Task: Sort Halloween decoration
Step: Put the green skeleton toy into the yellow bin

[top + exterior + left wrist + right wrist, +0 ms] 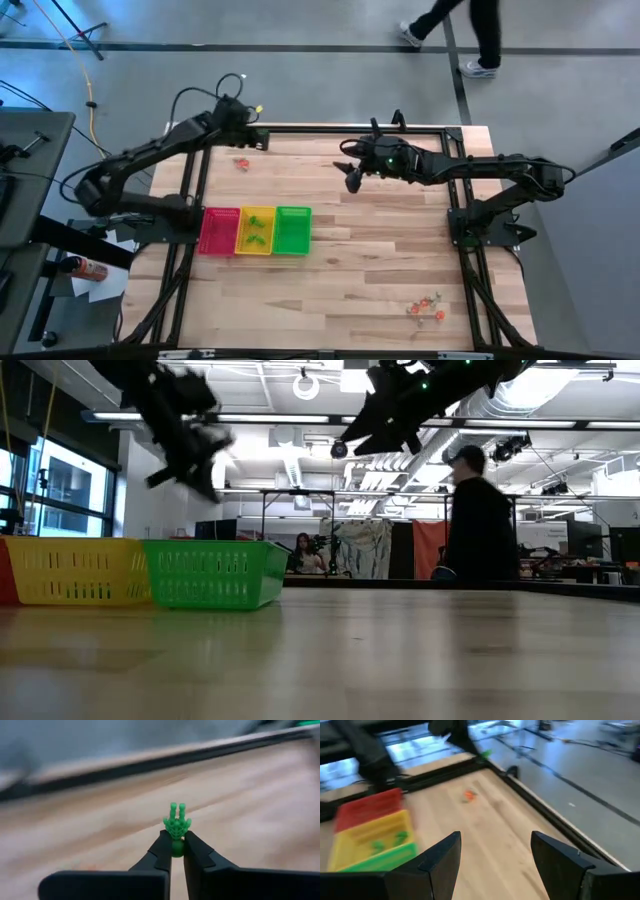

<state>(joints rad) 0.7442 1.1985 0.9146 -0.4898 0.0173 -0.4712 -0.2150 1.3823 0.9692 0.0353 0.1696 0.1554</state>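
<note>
My left gripper (176,851) hangs above the table's far left part (262,140) and is shut on a tiny green trinket (176,824) shaped like a skeleton hand. My right gripper (495,851) is open in the air over the far middle of the table (352,178) and holds nothing. One orange trinket (240,162) lies on the wood near the left gripper and also shows in the right wrist view (469,795). A small cluster of orange, green and pale trinkets (425,308) lies at the near right. Green trinkets (389,841) lie inside the yellow tray. My left gripper pinches the green trinket by its lower stub (177,846) between the free ends of its two fingers (162,851). The hand-shaped part sticks out past the fingertips. The trinket is lifted clear of the table.
Red (219,230), yellow (255,243) and green (293,229) trays stand side by side at the left middle of the table. A black frame (300,129) runs along the far edge. A person (478,520) walks past beyond the table. Bare wood lies between the trays and the near-right cluster.
</note>
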